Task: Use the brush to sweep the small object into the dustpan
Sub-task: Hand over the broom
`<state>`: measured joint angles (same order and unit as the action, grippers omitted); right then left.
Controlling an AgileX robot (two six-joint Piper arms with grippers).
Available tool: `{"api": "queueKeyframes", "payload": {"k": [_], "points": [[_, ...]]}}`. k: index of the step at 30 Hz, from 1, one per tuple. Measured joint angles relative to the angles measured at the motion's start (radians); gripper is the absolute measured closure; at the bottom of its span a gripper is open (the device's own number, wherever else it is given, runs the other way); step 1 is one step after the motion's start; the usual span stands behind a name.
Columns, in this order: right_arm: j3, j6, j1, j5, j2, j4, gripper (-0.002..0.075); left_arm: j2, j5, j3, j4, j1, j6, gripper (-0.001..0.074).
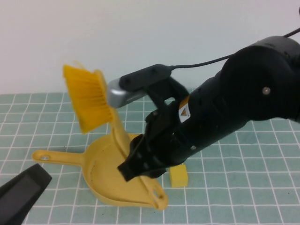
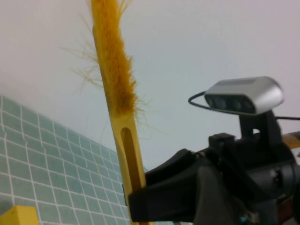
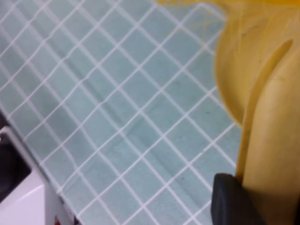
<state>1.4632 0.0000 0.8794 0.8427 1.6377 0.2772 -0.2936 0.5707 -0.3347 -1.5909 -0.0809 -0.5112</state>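
Observation:
My right gripper [image 1: 139,160] is shut on the tan-yellow handle of the brush [image 1: 90,101]. It holds the brush tilted over the dustpan [image 1: 101,161], with the orange-yellow bristles raised up and to the left. The mustard dustpan lies flat on the tiled mat, its thin handle pointing left. The small object [image 1: 179,177], a pale-yellow cube, rests on the mat just right of the dustpan, partly under the right arm. In the right wrist view a black finger [image 3: 229,201] presses against the brush handle [image 3: 272,140]. My left gripper [image 1: 26,187] is held high at the front left, apart from everything.
A green tiled mat [image 1: 243,187] covers the table up to a pale wall behind. The right arm's bulk fills the right half of the high view. The left wrist view shows the brush [image 2: 117,84] upright beside the right arm's silver camera [image 2: 243,96].

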Motion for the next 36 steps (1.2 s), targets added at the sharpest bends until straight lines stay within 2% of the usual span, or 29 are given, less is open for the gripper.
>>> {"api": "queueKeyframes", "payload": {"k": [7, 12, 22, 33, 36], "points": [[0.015, 0.000, 0.086, 0.006, -0.001, -0.006, 0.0536, -0.042, -0.002, 0.000, 0.005, 0.000, -0.006, 0.0330], [0.016, 0.000, 0.131, -0.016, -0.001, -0.006, 0.0536, -0.091, -0.010, 0.000, 0.000, 0.000, -0.086, 0.0330], [0.016, 0.028, 0.169, -0.044, -0.001, -0.004, 0.0536, -0.160, -0.038, 0.000, -0.008, 0.000, -0.144, 0.0330], [0.017, 0.029, 0.247, -0.114, -0.001, -0.001, 0.0536, -0.263, 0.001, 0.000, -0.137, 0.000, -0.258, 0.0332], [0.017, 0.032, 0.254, -0.121, -0.001, -0.001, 0.0536, -0.297, 0.041, 0.000, -0.143, 0.000, -0.259, 0.0365]]}}
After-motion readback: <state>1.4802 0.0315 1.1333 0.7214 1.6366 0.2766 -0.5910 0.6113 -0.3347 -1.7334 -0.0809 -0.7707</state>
